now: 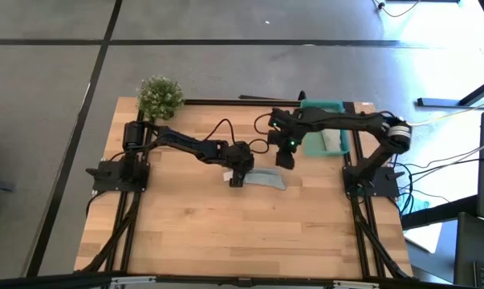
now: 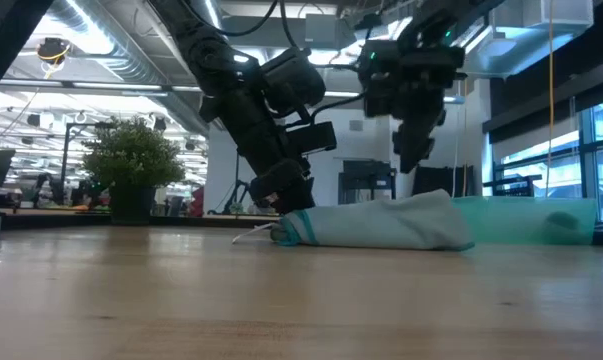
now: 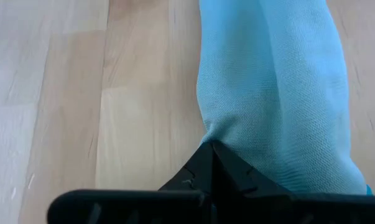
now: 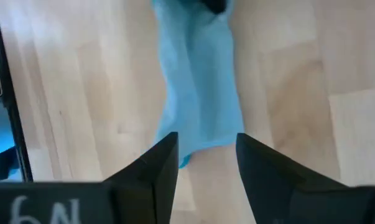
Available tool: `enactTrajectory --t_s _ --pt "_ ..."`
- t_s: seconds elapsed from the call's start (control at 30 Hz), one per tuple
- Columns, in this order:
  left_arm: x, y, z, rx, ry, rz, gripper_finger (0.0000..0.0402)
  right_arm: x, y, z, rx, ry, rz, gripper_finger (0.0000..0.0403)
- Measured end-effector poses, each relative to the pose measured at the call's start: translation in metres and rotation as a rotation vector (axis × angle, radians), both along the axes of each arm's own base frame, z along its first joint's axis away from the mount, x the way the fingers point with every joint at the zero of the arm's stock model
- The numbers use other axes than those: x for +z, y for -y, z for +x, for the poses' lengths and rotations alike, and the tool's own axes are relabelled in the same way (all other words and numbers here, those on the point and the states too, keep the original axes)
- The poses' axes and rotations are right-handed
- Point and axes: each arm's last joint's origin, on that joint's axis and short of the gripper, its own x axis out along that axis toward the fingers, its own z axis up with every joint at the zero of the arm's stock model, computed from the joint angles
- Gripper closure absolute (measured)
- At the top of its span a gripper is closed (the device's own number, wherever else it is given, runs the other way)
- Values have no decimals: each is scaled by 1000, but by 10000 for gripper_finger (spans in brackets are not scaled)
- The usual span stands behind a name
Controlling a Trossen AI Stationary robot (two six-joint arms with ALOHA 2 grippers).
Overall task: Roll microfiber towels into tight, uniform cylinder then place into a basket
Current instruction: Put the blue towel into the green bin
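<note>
Pressure is best being kept on the blue towel (image 1: 266, 179) by the closed left end effector (image 3: 213, 155) while the open, empty right end effector (image 4: 206, 160) is being lowered squarely over its far end.

Grey floor (image 1: 49, 120) around a wood table (image 1: 225, 233); bright windows (image 2: 591, 150) beyond.

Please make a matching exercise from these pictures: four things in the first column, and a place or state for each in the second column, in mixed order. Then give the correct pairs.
Things:
1. blue towel
2. left gripper
3. right gripper
4. teal bin

Places or states:
A. open, raised above the towel's far end
B. at the table's back edge, a pale towel inside
C. rolled up, lying on the wooden table
D. shut on one end of the roll

Pairs: 1-C, 2-D, 3-A, 4-B
</note>
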Motion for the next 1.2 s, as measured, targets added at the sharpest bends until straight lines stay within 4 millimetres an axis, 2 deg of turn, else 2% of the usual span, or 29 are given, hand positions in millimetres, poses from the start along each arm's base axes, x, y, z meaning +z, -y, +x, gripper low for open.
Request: enactTrajectory --t_s 0.2,0.3,0.5,0.6,0.83,1.2 --pt "1 0 2 -2 21 0 401 5 -33 -8 43 61 -88 241" --pt "1 0 2 -2 21 1 401 -5 -46 -15 70 56 -132 241" --pt "1 0 2 -1 22 1 401 -30 -64 -12 65 119 -123 241" --pt "1 0 2 0 22 2 401 -35 -67 -14 71 114 -123 241" --pt "1 0 2 1 23 4 401 -26 -66 -8 71 152 -130 241" --pt "2 0 2 1 30 5 401 -25 -66 -7 70 167 -133 241"
